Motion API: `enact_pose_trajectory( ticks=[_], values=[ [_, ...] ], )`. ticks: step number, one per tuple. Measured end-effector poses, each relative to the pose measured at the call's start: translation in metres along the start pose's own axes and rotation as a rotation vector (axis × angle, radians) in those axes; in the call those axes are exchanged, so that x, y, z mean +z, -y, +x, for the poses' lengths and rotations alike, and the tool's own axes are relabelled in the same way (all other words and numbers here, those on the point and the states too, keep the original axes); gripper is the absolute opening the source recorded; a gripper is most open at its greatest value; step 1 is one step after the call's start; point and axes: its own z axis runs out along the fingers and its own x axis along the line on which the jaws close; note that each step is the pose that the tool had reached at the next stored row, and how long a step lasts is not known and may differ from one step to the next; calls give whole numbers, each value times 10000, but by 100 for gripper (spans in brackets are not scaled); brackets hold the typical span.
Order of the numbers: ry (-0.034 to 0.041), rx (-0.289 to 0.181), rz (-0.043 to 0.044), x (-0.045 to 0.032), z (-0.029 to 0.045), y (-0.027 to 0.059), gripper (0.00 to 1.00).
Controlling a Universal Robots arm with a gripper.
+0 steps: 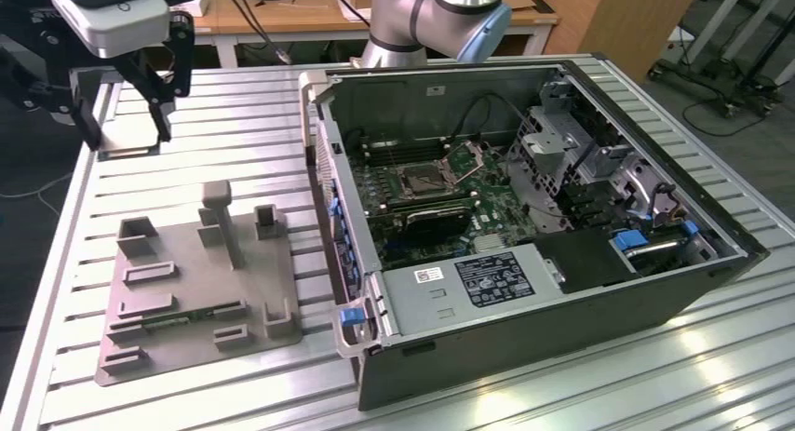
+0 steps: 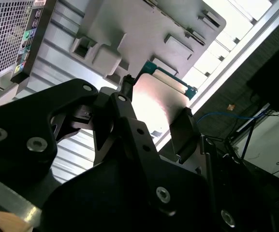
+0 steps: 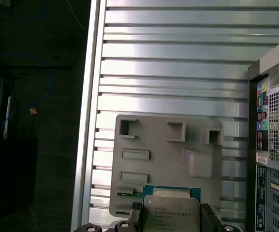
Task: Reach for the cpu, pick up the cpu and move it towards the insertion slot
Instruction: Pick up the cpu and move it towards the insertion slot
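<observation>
cpu clamped in the hand, well apart from the socket

in the first wrist view the hand point(image 3: 172, 216) is closed on the cpu point(image 3: 171, 210), one dark finger against each of two opposite edges. the chip's silvery printed face, with a green board edge, is turned to that camera. beyond it lies the grey tray point(image 3: 154, 140) with its upright blocks and shallow pockets. the second wrist view looks from the other side, past the black finger links. there the cpu point(image 2: 154, 104) reads as a pale glaring plate with a teal rim, and the tray point(image 2: 129, 24) is again behind it.

the exterior view adds what the wrist cameras leave out. the hand point(image 1: 127, 142) hangs at that view's upper left, above the tabletop's point(image 1: 621, 375) far corner. the tray point(image 1: 186, 291) sits nearer the camera. the insertion slot point(image 1: 420, 180), a silver frame with a dark centre and its hinged plate tipped up, lies inside the open computer case point(image 1: 522, 338) towards the exterior view's right, well apart from the hand.

the tabletop is ribbed aluminium, bright with reflections. behind it stand the robot arm point(image 1: 429, 21) and a wooden desk point(image 1: 249, 21). blue cables point(image 3: 37, 92) trail over the dark floor point(image 3: 33, 169) beside the tabletop.
</observation>
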Motion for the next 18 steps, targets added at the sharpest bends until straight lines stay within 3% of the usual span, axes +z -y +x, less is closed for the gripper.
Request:
enact_pose_trajectory(
  ticks=[18],
  values=[
    [1,1,-1,1,-122,7,55]
  ],
)
